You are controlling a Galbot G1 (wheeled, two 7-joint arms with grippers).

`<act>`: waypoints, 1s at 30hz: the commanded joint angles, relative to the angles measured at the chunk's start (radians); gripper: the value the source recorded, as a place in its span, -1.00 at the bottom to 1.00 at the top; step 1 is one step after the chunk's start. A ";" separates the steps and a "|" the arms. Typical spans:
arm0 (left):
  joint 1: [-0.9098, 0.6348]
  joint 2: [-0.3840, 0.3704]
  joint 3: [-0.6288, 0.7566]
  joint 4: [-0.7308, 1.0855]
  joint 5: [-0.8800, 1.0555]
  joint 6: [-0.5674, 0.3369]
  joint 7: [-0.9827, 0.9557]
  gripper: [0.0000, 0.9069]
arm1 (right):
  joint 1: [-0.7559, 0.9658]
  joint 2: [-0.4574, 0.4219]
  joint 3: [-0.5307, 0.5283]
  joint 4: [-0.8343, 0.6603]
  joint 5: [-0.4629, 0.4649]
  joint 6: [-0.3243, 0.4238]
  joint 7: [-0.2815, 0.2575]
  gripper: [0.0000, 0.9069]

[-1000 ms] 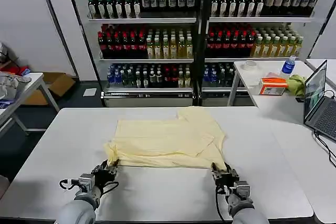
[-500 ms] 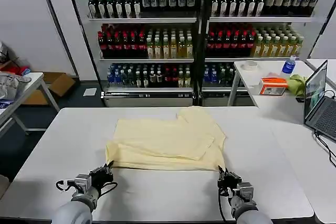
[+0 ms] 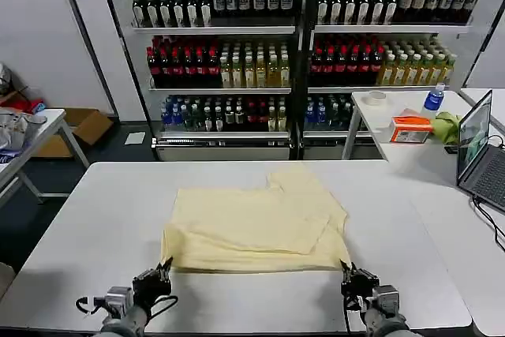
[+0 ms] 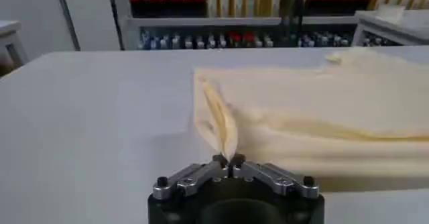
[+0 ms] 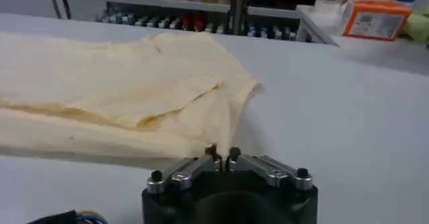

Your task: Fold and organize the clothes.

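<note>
Your two hands sit at the near edge of the white desk (image 3: pixel 95 219), each at one near corner of the pale yellow T-shirt (image 3: pixel 256 222), which lies partly folded across the middle of the desk. The left hand (image 3: pixel 154 282) has its fingers pressed together, and the left wrist view shows them nipping the shirt's near-left corner (image 4: pixel 224 138), or at least touching it. The right hand (image 3: pixel 357 282) is likewise closed, its fingertips meeting at the near-right hem; whether cloth is truly caught between them is hard to tell.

By the look of it, you are in the middle of a fold: an upper layer is already doubled over the body, and the near hem is drawn taut between both hands. The next move likely calls for lifting both corners together and carrying them away from you evenly, so the thin fabric does not skew or slip.

The shirt's long axis runs left to right across the desk, with a sleeve or shoulder part jutting toward the far right, pointing at the bottle shelves (image 3: pixel 292 45).
</note>
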 commanded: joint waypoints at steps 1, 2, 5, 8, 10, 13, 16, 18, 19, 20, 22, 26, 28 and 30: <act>0.247 -0.046 -0.026 -0.128 0.059 -0.019 -0.006 -0.96 | -0.169 -0.069 0.064 0.098 -0.002 0.008 -0.001 -1.00; 0.254 -0.045 -0.029 -0.127 0.065 -0.022 -0.008 -0.96 | -0.177 -0.071 0.067 0.101 -0.003 0.008 -0.001 -1.00; 0.271 -0.039 -0.038 -0.131 0.071 -0.022 -0.007 0.18 | -0.196 -0.076 0.075 0.107 -0.012 0.001 -0.002 1.00; 0.276 -0.035 -0.043 -0.135 0.080 -0.019 -0.003 1.00 | -0.206 -0.083 0.077 0.115 -0.025 -0.011 -0.006 1.00; 0.273 -0.035 -0.045 -0.137 0.081 -0.016 -0.002 1.00 | -0.207 -0.085 0.077 0.118 -0.036 -0.011 -0.008 1.00; 0.266 -0.035 -0.048 -0.140 0.084 -0.013 -0.001 1.00 | -0.208 -0.090 0.085 0.128 -0.039 -0.002 -0.010 1.00; 0.256 -0.028 -0.057 -0.143 0.083 -0.010 -0.001 1.00 | -0.209 -0.098 0.104 0.142 -0.036 0.027 -0.016 1.00; 0.251 -0.019 -0.066 -0.150 0.079 -0.007 0.000 1.00 | -0.206 -0.104 0.122 0.155 -0.029 0.052 -0.018 1.00; 0.249 -0.014 -0.077 -0.152 0.077 -0.004 -0.001 1.00 | -0.200 -0.107 0.130 0.161 -0.020 0.061 -0.018 1.00; 0.241 -0.010 -0.085 -0.158 0.067 -0.002 -0.001 1.00 | -0.191 -0.110 0.134 0.165 -0.014 0.064 -0.016 1.00; 0.217 -0.002 -0.104 -0.163 0.045 0.001 -0.004 1.00 | -0.147 -0.112 0.140 0.168 0.010 0.079 -0.004 1.00; 0.125 0.031 -0.132 -0.145 -0.031 0.001 -0.023 1.00 | -0.005 -0.109 0.108 0.123 0.075 0.065 0.025 1.00; 0.074 0.057 -0.135 -0.117 -0.060 0.003 -0.020 1.00 | 0.080 -0.107 0.052 0.090 0.100 0.044 0.048 1.00; 0.002 0.073 -0.127 -0.076 -0.076 0.007 -0.020 1.00 | 0.202 -0.103 -0.020 0.043 0.129 0.016 0.075 1.00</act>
